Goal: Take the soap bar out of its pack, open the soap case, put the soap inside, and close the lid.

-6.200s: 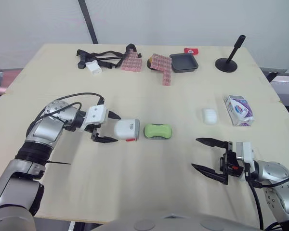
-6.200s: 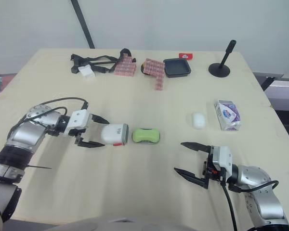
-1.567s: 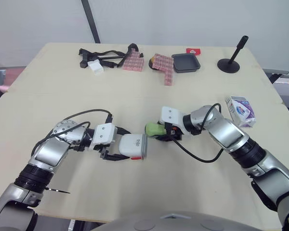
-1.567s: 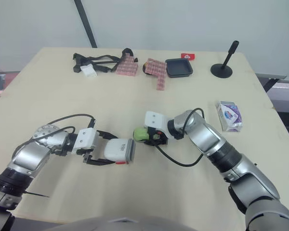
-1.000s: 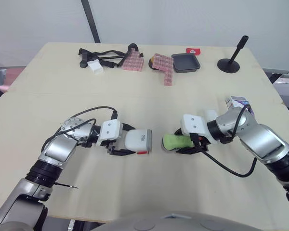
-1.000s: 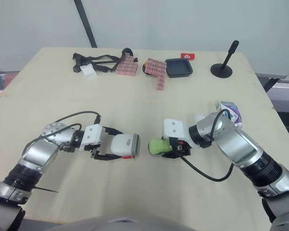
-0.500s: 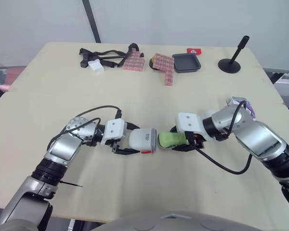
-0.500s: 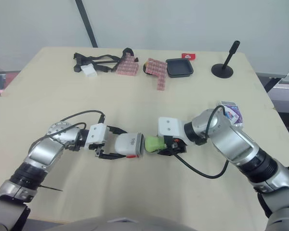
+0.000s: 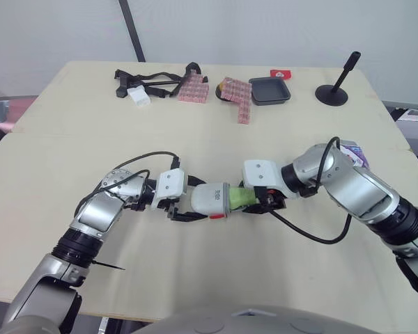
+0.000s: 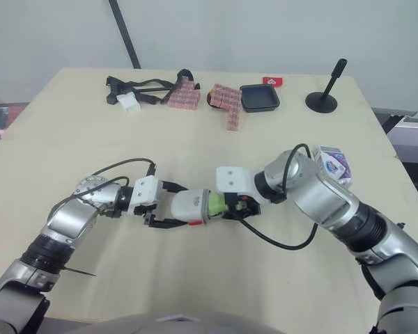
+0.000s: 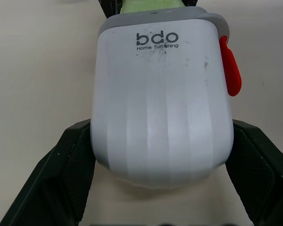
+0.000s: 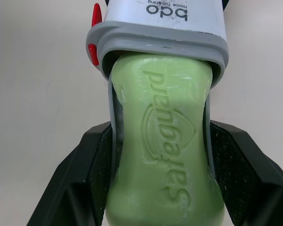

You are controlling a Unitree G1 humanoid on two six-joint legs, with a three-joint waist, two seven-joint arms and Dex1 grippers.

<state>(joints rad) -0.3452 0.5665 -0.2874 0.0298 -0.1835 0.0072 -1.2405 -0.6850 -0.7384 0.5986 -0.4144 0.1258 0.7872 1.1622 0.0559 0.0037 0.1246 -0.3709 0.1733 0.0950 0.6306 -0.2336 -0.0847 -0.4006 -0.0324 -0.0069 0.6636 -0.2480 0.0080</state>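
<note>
Wooden table (image 9: 195, 278), pale, I list first. White soap case (image 9: 210, 200), near centre, mouth facing right, clamped in my left gripper (image 9: 194, 202). Soap pack (image 9: 354, 153), at the right edge, well apart. Green soap bar (image 12: 164, 136), pinched by my right gripper (image 9: 259, 202), its left end partly inside the case's mouth.

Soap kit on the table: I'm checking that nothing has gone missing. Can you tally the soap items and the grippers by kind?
Green soap bar: 1
White soap case: 1
Purple-and-white soap pack: 1
Grippers: 2, the left gripper clamped on the case and the right gripper clamped on the bar
Total: 5
</note>
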